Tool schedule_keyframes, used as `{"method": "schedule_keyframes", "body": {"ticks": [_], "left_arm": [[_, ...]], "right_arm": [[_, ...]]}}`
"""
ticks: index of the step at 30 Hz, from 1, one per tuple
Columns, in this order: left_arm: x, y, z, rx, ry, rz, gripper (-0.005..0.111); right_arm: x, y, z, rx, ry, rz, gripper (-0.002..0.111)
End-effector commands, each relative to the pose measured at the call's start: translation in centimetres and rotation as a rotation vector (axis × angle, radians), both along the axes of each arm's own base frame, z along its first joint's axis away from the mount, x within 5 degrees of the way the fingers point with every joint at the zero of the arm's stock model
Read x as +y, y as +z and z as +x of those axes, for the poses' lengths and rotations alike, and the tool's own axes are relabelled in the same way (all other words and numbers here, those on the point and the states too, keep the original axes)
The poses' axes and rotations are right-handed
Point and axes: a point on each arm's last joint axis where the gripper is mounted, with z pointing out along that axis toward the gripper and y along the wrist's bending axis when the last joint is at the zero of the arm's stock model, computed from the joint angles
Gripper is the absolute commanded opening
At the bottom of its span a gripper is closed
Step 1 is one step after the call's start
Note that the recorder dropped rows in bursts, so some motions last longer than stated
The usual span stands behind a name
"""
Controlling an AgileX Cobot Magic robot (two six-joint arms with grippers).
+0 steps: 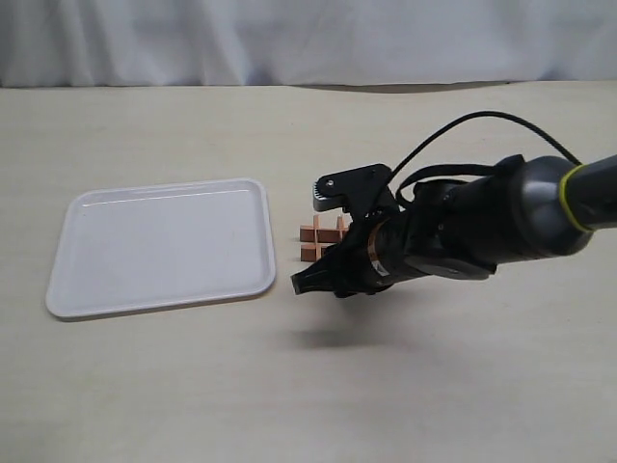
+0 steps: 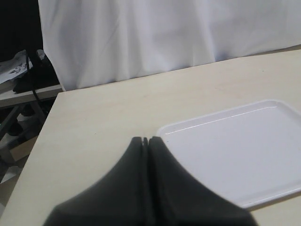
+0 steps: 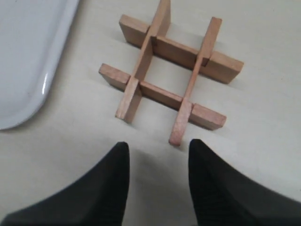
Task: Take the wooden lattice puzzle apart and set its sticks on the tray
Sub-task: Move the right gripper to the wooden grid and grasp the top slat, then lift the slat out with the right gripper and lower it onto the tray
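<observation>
The left gripper (image 2: 146, 140) is seen with jaws pressed together above the surface (image 1: 145, 386) by the tray (image 1: 164, 241), just right of which the puzzle (image 1: 310, 234) is laid flat, sticks interlocked, and the right gripper (image 3: 157, 150) is held close before it, jaws spread, untouching.

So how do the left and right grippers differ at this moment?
The left gripper is fully shut; the right gripper is open. The left hangs near a corner of the tray; the right points at the wooden lattice puzzle, not touching it. Both hold nothing.
</observation>
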Motion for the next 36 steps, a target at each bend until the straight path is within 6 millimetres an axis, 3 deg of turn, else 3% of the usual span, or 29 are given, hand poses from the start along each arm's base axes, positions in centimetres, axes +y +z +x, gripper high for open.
{"method": "schedule_keyframes", "body": {"ticks": [1, 5, 10, 12, 24, 36], "left_arm": [[0.1, 0.0, 0.0, -0.009, 0.011, 0.002, 0.0], [0.1, 0.0, 0.0, -0.009, 0.011, 0.002, 0.0], [0.1, 0.0, 0.0, -0.009, 0.011, 0.002, 0.0], [0.1, 0.0, 0.0, -0.009, 0.011, 0.002, 0.0], [0.1, 0.0, 0.0, -0.009, 0.011, 0.002, 0.0], [0.1, 0.0, 0.0, -0.009, 0.011, 0.002, 0.0]], "right_arm": [[0.3, -0.8, 0.6, 0.019, -0.02, -0.003, 0.04], [0.3, -1.3, 0.9, 0.032, -0.029, -0.012, 0.036], [0.3, -1.4, 1.1, 0.036, -0.027, -0.026, 0.01], [0.3, -1.4, 1.1, 0.033, -0.018, -0.033, 0.005], [-0.4, -0.5, 0.9, 0.038, -0.027, -0.108, 0.005], [0.0, 5.9, 0.6, -0.152, 0.005, -0.022, 0.005]]}}
